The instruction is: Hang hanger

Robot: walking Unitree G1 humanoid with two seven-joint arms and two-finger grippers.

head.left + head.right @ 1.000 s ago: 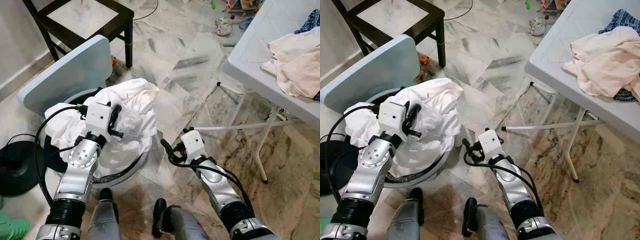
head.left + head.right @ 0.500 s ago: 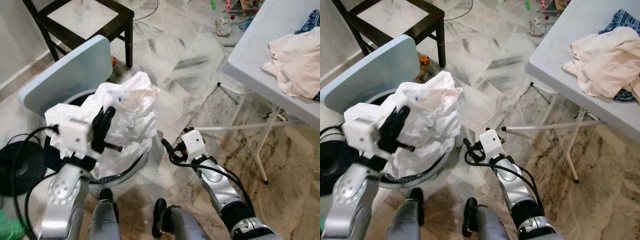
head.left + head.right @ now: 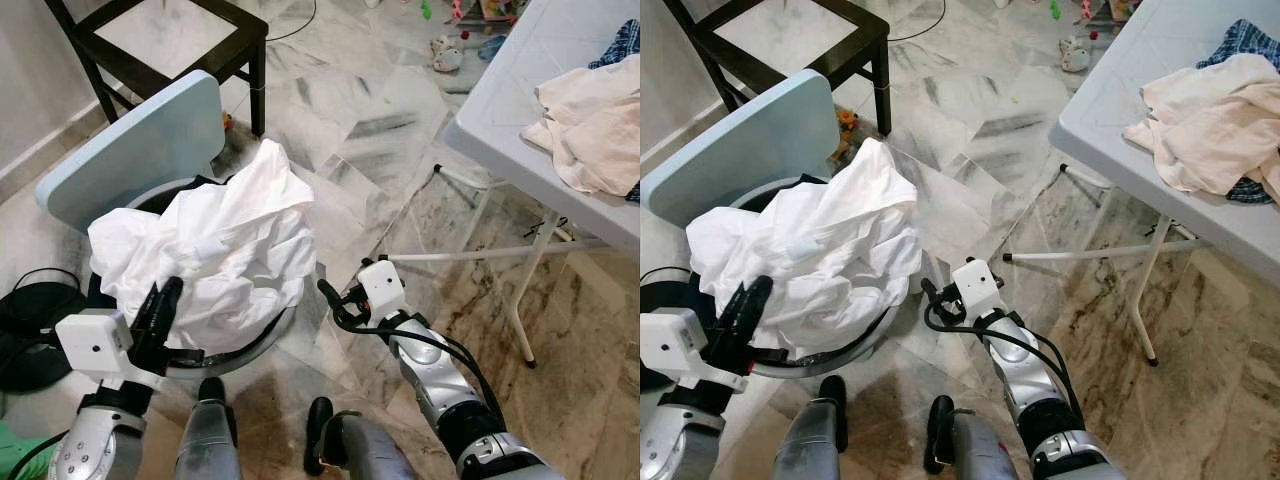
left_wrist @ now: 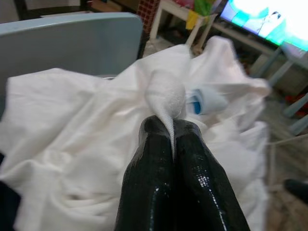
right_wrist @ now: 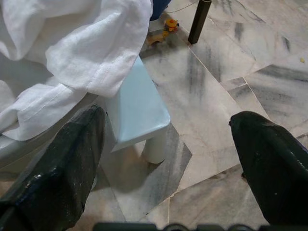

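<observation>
A crumpled white garment [image 3: 220,240] is heaped in a round laundry basket [image 3: 262,335] on the floor at my left. My left gripper [image 3: 163,303] sits at the pile's near edge, its fingers pointing up into it. In the left wrist view this gripper [image 4: 172,126] is shut on a pinched fold of the white garment [image 4: 163,91], beside a blue label [image 4: 195,103]. To the right of the basket, low over the marble floor, my right gripper [image 3: 328,298] is open. Its two fingers stand wide apart with nothing between them in the right wrist view [image 5: 166,118].
A light blue stool [image 3: 135,150] leans behind the basket, with a dark wooden chair [image 3: 190,30] beyond it. A white folding table [image 3: 520,90] at the right carries a heap of clothes [image 3: 590,120]. A black round base [image 3: 30,335] lies at far left.
My left gripper has drawn back toward me, from the top of the pile to its near edge, still pinching the cloth, which now rises to a peak. The right arm has barely moved.
</observation>
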